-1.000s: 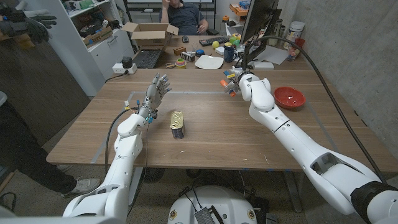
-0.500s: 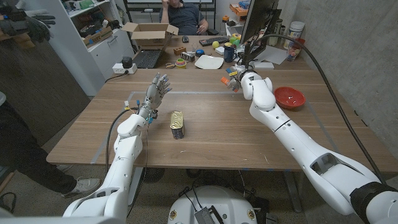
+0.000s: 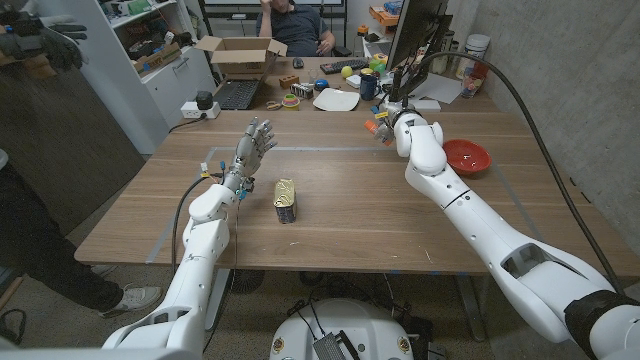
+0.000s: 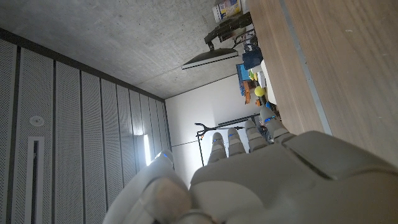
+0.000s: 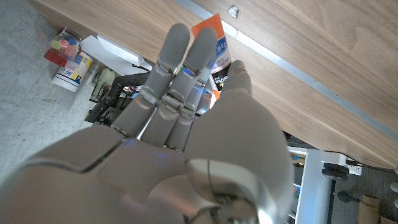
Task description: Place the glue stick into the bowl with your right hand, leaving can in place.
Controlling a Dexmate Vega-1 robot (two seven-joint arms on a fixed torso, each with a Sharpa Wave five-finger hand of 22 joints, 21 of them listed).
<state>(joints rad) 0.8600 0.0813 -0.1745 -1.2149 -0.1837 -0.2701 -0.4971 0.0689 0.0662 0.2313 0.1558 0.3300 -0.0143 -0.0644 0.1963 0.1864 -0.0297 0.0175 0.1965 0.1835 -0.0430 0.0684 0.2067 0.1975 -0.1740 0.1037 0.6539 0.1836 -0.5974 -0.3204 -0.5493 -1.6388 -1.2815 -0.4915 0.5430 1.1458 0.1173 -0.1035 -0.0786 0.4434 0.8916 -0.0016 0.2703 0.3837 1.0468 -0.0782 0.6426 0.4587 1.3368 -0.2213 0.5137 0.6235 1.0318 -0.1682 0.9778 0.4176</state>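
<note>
My right hand [image 3: 388, 127] is raised above the far side of the table and holds the glue stick [image 3: 372, 126], an orange and blue tube. In the right wrist view the glue stick [image 5: 215, 48] sits pinched between the fingers [image 5: 177, 68] and thumb of the right hand [image 5: 186, 143]. The red bowl [image 3: 466, 156] stands on the table to the right of that hand, apart from it. A dark-sided can [image 3: 286, 199] with a gold top stands upright near the table's middle. My left hand [image 3: 252, 148] is lifted to the left of the can, fingers spread, holding nothing; its back [image 4: 261, 180] shows in the left wrist view.
The wooden table [image 3: 340, 215] has grey tape lines. Behind it, a second desk carries a cardboard box [image 3: 238, 55], a white plate [image 3: 335, 99], a monitor [image 3: 415, 35] and small items. A person [image 3: 295, 25] sits beyond. Another person stands at the left edge.
My right hand has carried the glue stick a little to the right and farther back, closer to the bowl. The left hand and the can have stayed put.
</note>
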